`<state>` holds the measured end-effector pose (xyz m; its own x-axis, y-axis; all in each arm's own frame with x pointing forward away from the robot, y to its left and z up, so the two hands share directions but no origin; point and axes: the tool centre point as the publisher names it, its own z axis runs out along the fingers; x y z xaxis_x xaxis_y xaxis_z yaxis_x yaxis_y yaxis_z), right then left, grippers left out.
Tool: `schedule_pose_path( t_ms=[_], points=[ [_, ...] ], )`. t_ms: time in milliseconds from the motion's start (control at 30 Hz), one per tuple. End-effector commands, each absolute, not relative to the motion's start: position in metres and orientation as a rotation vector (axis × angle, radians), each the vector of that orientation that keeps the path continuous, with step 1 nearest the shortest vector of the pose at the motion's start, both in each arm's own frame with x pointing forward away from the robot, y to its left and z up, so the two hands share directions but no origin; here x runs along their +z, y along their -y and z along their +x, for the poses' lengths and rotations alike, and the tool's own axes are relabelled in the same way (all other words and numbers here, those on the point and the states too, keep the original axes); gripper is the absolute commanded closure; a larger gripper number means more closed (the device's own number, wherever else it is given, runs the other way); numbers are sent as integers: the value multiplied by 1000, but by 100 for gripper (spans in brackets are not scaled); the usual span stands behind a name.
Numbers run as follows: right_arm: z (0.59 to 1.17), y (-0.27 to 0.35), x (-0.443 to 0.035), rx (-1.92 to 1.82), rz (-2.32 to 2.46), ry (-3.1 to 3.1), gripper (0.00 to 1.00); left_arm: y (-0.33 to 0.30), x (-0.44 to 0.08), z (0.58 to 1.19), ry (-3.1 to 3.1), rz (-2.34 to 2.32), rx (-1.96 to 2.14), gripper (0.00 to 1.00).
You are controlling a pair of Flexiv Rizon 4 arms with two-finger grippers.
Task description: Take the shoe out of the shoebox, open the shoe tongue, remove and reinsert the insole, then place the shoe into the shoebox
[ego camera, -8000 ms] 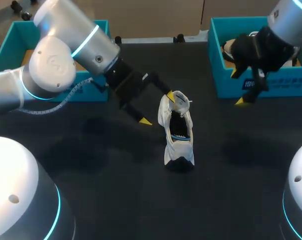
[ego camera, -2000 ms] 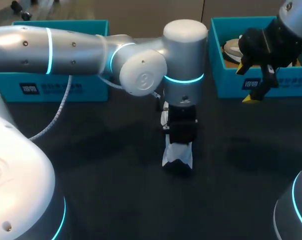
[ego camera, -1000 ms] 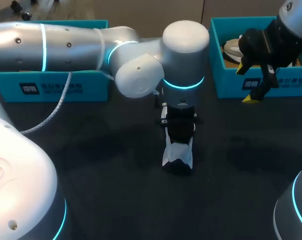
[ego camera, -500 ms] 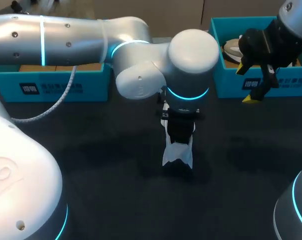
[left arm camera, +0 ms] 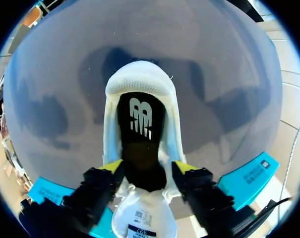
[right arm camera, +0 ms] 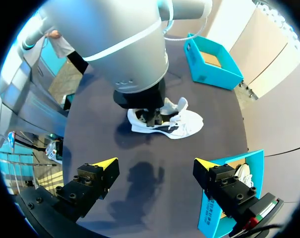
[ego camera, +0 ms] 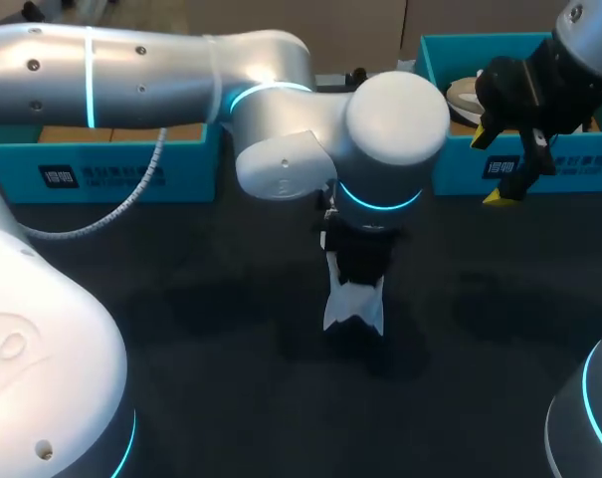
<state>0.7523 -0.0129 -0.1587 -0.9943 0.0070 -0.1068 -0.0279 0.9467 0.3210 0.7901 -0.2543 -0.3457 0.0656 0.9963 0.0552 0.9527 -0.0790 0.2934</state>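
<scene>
The white shoe [ego camera: 353, 304] lies mid-table, mostly hidden in the head view under my left arm's wrist. In the left wrist view the shoe's heel points away from my left gripper [left arm camera: 148, 167]. The gripper's jaws stand open on either side of the shoe's opening, over the dark insole [left arm camera: 140, 119] with its white logo. The white tongue [left arm camera: 139, 218] with a label lies folded back beneath the gripper. My right gripper [ego camera: 492, 167] hangs open and empty in front of the right teal shoebox [ego camera: 500, 171]. From the right wrist, that gripper [right arm camera: 154, 163] faces the shoe [right arm camera: 184, 121].
A second shoe [ego camera: 465, 95] rests inside the right shoebox. Another teal box [ego camera: 101, 174] stands at the back left. My left arm stretches across the table from the left, above the back middle.
My left arm's wrist has shifted a little to the right and nearer over the shoe. The shoe and the right arm have stayed in place.
</scene>
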Motion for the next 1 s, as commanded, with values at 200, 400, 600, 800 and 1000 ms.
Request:
schedule_pose_path(
  t_ms=[200,400,600,800,1000],
  points=[
    [753,12,-159,492,-16,-2996,0,247,-343,793,-2032,2149,335,0],
    [753,12,-159,492,-16,-2996,0,244,-339,798,-2067,2136,278,0],
    [753,12,-159,492,-16,-2996,0,245,-334,809,-2083,2130,249,0],
    [753,12,-159,492,-16,-2996,0,248,-329,823,-2082,2137,245,0],
    [753,12,-159,492,-16,-2996,0,250,-317,837,-2052,2150,251,0]
  ],
)
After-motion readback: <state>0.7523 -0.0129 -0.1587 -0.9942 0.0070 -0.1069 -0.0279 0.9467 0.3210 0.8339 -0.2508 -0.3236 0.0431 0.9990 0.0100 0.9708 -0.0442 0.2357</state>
